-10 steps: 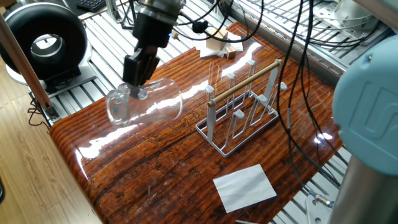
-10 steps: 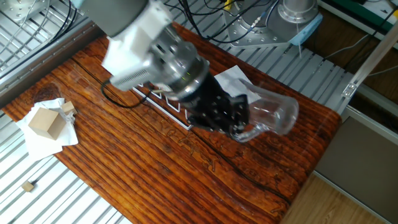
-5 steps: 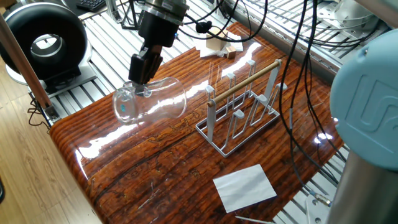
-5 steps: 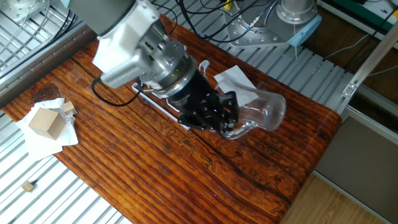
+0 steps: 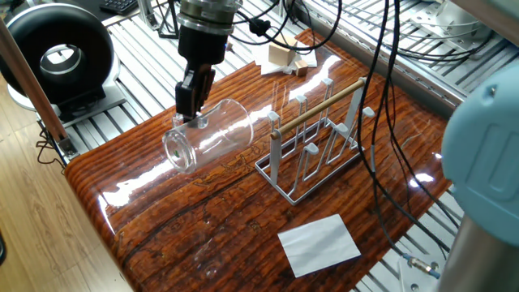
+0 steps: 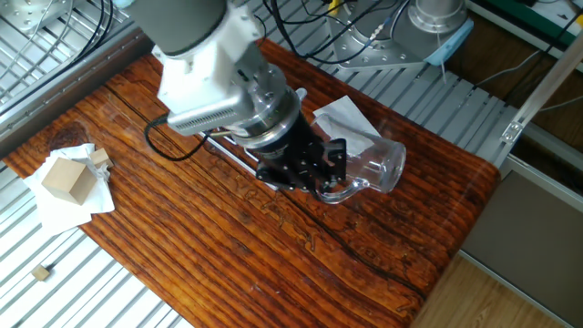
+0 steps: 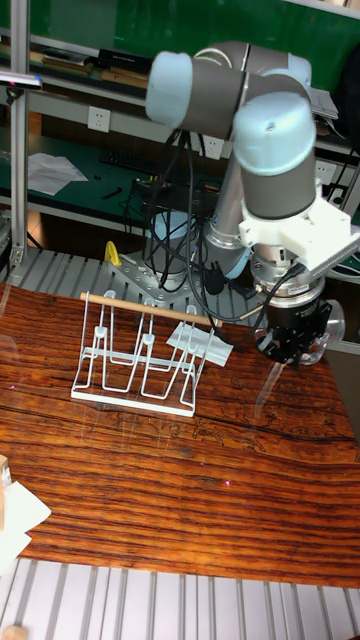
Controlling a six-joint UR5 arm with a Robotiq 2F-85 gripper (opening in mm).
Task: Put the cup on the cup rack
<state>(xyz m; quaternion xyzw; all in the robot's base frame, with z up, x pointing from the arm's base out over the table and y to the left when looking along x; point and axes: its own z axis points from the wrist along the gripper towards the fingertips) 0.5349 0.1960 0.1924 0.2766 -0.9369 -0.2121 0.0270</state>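
Observation:
The clear glass cup (image 5: 209, 136) hangs on its side above the table, left of the cup rack (image 5: 315, 138), with its mouth turned toward the rack. My gripper (image 5: 191, 110) comes down from above and is shut on the cup at its handle side. In the other fixed view the gripper (image 6: 330, 169) holds the cup (image 6: 375, 168) out over the table's right part and hides most of the rack. In the tall view the rack (image 7: 140, 358) stands left of the gripper (image 7: 290, 350); the cup (image 7: 328, 328) shows only faintly there.
A white paper sheet (image 5: 319, 242) lies near the front edge in front of the rack. Wooden blocks (image 5: 285, 57) sit on paper at the far corner, with one large block (image 6: 64, 177) among them. A black round device (image 5: 57, 53) stands off the table's left. Cables hang over the rack.
The gripper has carried the cup to the right, closer to the rack, and has lowered it a little.

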